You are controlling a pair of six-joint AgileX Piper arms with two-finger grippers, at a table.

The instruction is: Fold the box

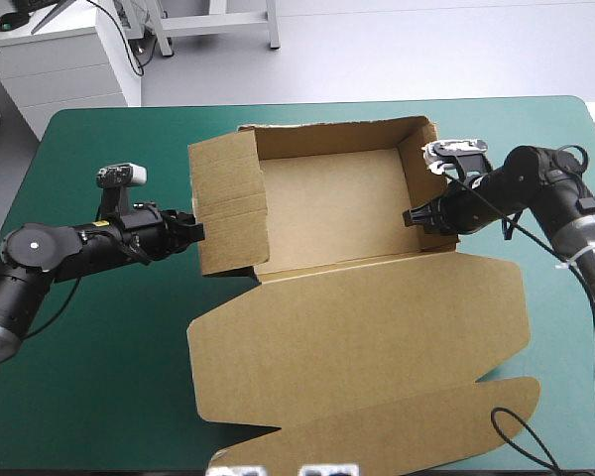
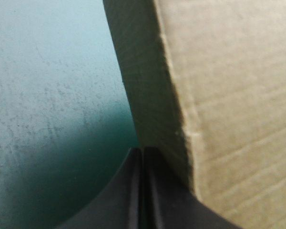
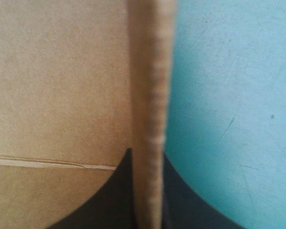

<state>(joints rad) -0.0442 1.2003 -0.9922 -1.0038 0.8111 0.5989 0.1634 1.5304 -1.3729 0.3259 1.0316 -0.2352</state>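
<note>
The box point(image 1: 357, 297) is a half-made tray. The teal-green cover point(image 1: 109, 347) shows on all sides of it. Its far wall point(image 1: 327, 139) and both side walls stand, and its lid point(image 1: 377, 337) lies flat on the box's near side.

The left gripper point(image 1: 195, 233) is outside the box at the left wall point(image 1: 228, 208). Its fingers are pressed together, the tip touches that wall's outer edge, and no board shows between them. The right gripper point(image 1: 412, 216) is clamped on the box's right wall point(image 1: 423, 159), one finger inside the box and one outside, with the board's edge running up between them.

The left wall looks like a double panel leaning outward from the box. The step in hand therefore seems to be turning that panel over and tucking it down inside.

To do it well, the left tip should push on the panel's free half, high and near its middle. That way the panel hinges along the crease instead of buckling or shoving the whole box toward its right. The right clamp serves as the anchor: it should grip firmly without dragging its wall outward.

The push should go slowly in an arc over the wall's top, into the box, then down until the panel's edge meets the floor. A closed tip can slip off bare board, so the push should be square to the face.
</note>
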